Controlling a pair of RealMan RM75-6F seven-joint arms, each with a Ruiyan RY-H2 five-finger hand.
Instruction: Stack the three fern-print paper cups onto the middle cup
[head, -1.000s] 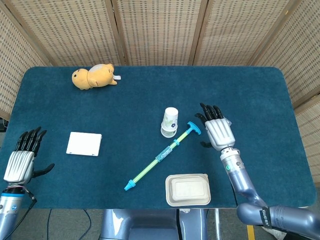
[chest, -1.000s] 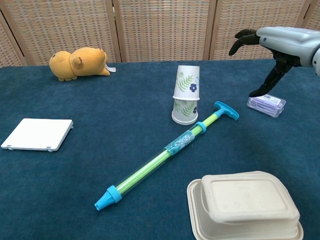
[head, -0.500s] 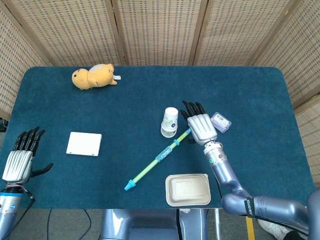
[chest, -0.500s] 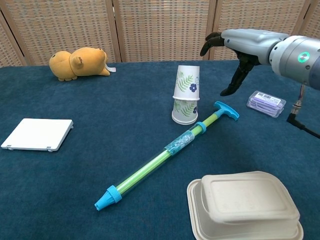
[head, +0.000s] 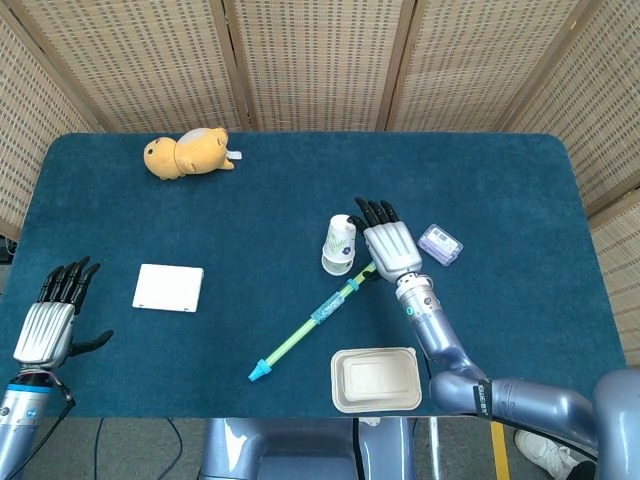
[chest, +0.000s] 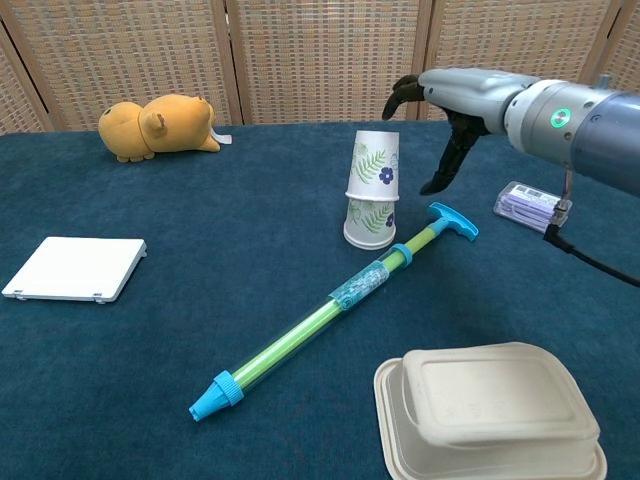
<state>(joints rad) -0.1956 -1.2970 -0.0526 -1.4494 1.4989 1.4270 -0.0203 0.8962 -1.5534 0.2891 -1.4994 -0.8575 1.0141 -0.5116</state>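
Now: cup stack (chest: 372, 189) stands mid-table, upside down | right hand (head: 391, 247) at its 3 o'clock, fingers spread, holding nothing | left hand (head: 47, 322) far off at 9 o'clock, fingers spread too | cups: light, thin paper (easy to crush), hold sides softly

Cup stack: upside-down fern-print paper cups (chest: 372, 190), open bench behind and to their left.
Front: green-and-blue plastic water squirter (chest: 335, 309) lies diagonally, just short of the base.
Right side: right robot hand (chest: 450, 115) hovers just beside the top.
Near edge: beige lidded pulp container (chest: 490, 412).
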